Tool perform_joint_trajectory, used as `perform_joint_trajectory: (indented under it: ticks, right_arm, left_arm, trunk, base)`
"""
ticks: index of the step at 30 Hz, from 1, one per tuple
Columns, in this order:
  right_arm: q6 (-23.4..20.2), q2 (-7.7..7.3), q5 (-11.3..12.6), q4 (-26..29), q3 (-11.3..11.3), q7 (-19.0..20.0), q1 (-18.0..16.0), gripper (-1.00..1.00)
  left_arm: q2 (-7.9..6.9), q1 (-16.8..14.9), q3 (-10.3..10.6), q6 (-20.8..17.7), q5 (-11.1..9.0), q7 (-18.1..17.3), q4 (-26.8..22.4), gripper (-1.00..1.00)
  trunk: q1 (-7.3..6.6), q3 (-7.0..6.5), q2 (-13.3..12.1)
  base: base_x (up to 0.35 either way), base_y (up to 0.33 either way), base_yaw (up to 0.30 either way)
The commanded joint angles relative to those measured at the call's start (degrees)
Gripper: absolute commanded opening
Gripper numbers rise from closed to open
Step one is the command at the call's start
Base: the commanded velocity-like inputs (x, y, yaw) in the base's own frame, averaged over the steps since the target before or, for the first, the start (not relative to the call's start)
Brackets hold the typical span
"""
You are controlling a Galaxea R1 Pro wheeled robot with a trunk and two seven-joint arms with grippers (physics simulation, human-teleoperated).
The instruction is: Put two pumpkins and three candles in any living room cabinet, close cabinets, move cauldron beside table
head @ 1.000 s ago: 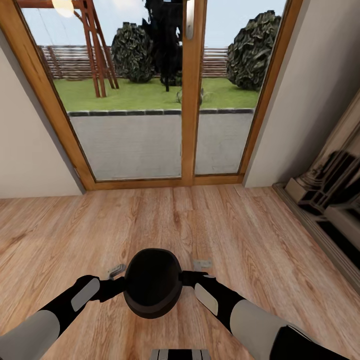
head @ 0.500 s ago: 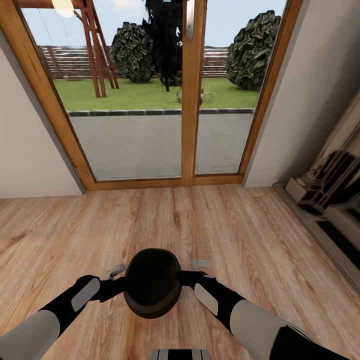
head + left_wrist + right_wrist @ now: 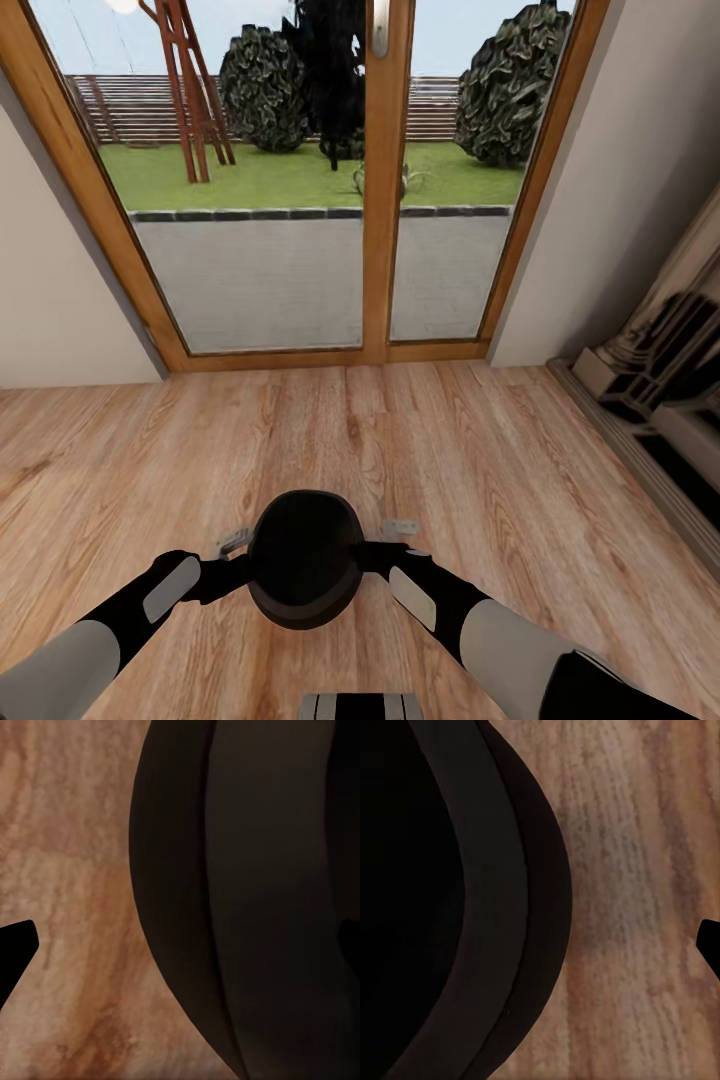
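Head view: the cauldron (image 3: 305, 558), a matte black round-bellied pot seen from above, sits between the two arms near the robot, over the wooden floor (image 3: 480, 470). The left gripper (image 3: 232, 560) meets the pot's left flank and the right gripper (image 3: 392, 545) its right flank; a pale grey finger (image 3: 235, 542) shows beyond the rim on the left, and another on the right. The jaws on both sides look spread, each with one finger past the pot's wall, but whether either truly clamps the wall cannot be told. Farther off stands a glazed door with a wooden frame (image 3: 378, 200), with lawn and shrubs beyond; a pale carved fireplace surround (image 3: 650, 370) lies at far right.

Left wrist view: the cauldron's dark curved belly (image 3: 255, 900) at close range, floorboards beside it, and one black fingertip (image 3: 15, 952) apart from the pot.

Right wrist view: the cauldron's rim and black interior (image 3: 442, 900) and wood grain alongside.
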State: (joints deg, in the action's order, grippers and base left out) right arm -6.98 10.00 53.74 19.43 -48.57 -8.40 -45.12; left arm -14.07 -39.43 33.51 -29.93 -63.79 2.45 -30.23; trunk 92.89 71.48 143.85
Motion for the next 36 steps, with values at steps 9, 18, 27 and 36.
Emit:
perform_joint_trajectory:
  ticks: [9, 18, 27, 36]
  right_arm:
    - [-0.1, 0.0, 0.2, 0.1, -0.3, -0.4, -0.1, 1.0]
    - [-0.1, 0.0, 0.1, 0.1, -0.4, -0.4, -0.1, 1.0]
    - [-0.1, 0.0, 0.1, 0.1, -0.4, -0.4, -0.1, 1.0]
    - [0.0, 0.0, 0.1, 0.1, -0.4, -0.4, -0.1, 1.0]
  left_arm:
    - [-0.08, 0.0, 0.2, 0.0, -0.4, 0.3, -0.2, 1.0]
    - [-0.2, 0.0, 0.5, -0.2, -0.8, -0.8, -0.2, 1.0]
    - [-0.81, 0.0, 0.8, -4.1, -0.3, -15.1, -0.2, 1.0]
    - [-0.82, 0.0, 0.6, -4.2, -0.2, -15.5, -0.2, 1.0]
  trunk:
    - [-0.01, 0.05, 0.0]
    - [-0.01, 0.05, 0.0]
    - [-0.01, 0.05, 0.0]
    - [-0.01, 0.05, 0.0]
  base:
    - [0.0, 0.0, 0.0]
    - [0.0, 0.0, 0.0]
    - [0.0, 0.0, 0.0]
    - [0.0, 0.012, 0.0]
